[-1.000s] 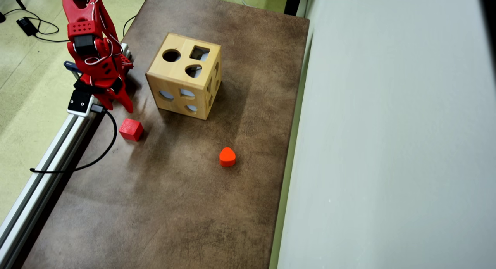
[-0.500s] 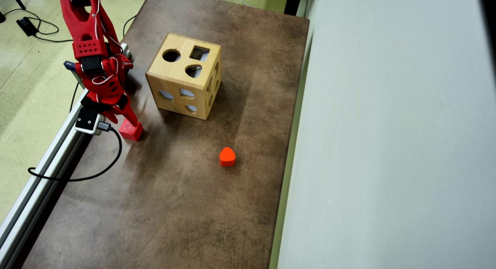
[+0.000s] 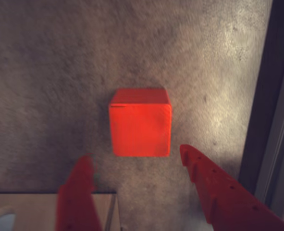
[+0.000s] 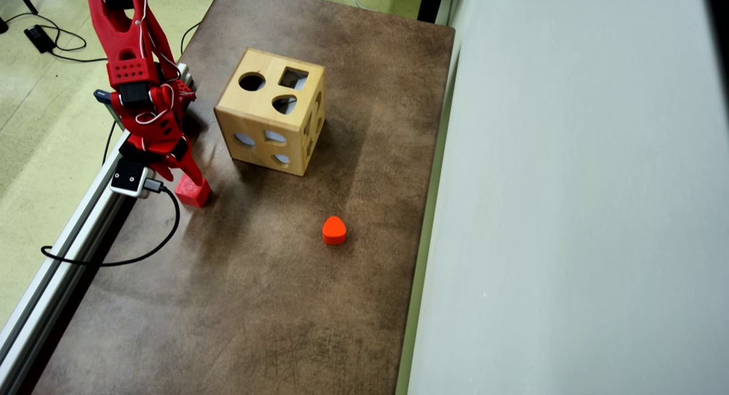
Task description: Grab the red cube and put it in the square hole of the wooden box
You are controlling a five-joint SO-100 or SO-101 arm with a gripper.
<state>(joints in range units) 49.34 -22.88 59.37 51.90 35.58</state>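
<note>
Mottled brown tabletop (image 3: 45,72) bearing the red cube (image 3: 140,122), a deep-red, sharp-edged block with flat square faces, lying just beyond the tips of the spread, empty gripper (image 3: 137,161) fingers (image 3: 214,183).

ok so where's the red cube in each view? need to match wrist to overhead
Wrist view: red cube sits mid-frame on the brown table, just beyond the open gripper.
Overhead view: red cube lies near the table's left edge, lower left of the wooden box, partly covered by the gripper.
Shared landmark: the wooden box, whose corner shows at the wrist view's bottom left.
</note>
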